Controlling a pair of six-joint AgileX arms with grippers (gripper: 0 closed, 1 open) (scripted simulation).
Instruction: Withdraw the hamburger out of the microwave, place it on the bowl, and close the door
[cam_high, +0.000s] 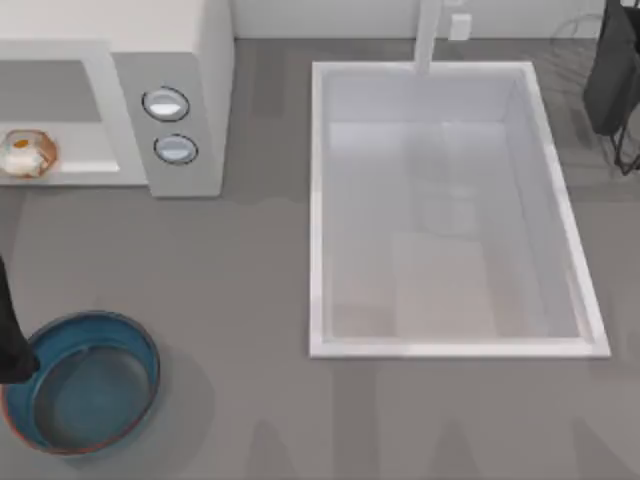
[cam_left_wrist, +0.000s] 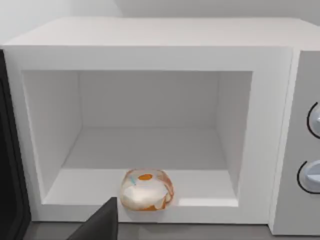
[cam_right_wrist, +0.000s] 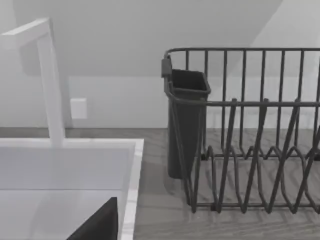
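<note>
Hamburger (cam_left_wrist: 146, 190) sat at microwave (cam_left_wrist: 150, 45) sill, just ahead of left claw (cam_left_wrist: 100, 225)—prob. lined up for grab; claw state unclear.

Even, soft light, faint shadows, no glare anywhere.

Left arm's dark two-finger gripper (cam_high: 12, 345) low at table's left edge; right arm's dark two-finger gripper (cam_high: 612, 70) parked far right.
</note>
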